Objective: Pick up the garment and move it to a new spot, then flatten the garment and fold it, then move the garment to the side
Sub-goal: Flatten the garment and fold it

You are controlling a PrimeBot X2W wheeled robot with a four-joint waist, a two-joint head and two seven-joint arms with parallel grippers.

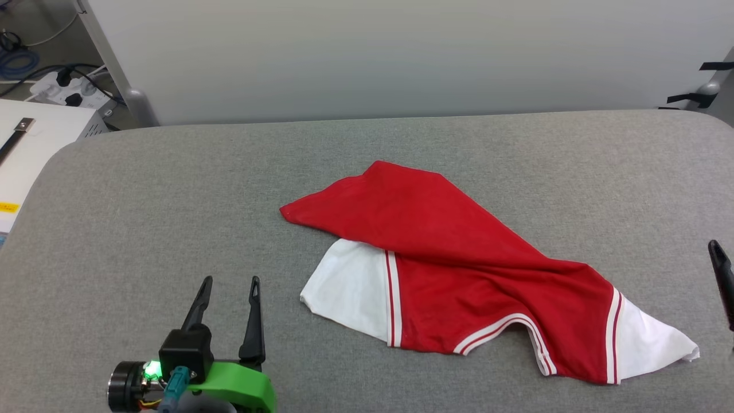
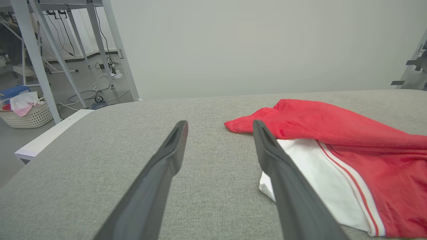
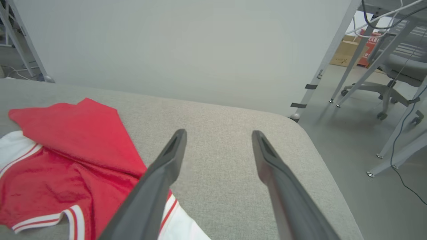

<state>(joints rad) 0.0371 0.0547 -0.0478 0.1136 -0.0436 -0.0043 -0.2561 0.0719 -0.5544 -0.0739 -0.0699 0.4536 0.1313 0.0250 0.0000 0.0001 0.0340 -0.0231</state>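
The garment lies loosely bunched on the grey padded table. Its red body is folded over itself, and a white sleeve with striped trim sticks out at each end. My left gripper hovers open and empty at the lower left, a short way left of the near white sleeve. In the left wrist view the garment lies just right of that open gripper. One dark finger of my right gripper shows at the right edge, beside the other sleeve. My right gripper stands open and empty, with the garment to its left.
A pale panel stands behind the table. A white bench and a power strip are at the left, with a laundry basket on the floor. Past the table's right edge are metal legs and an office chair.
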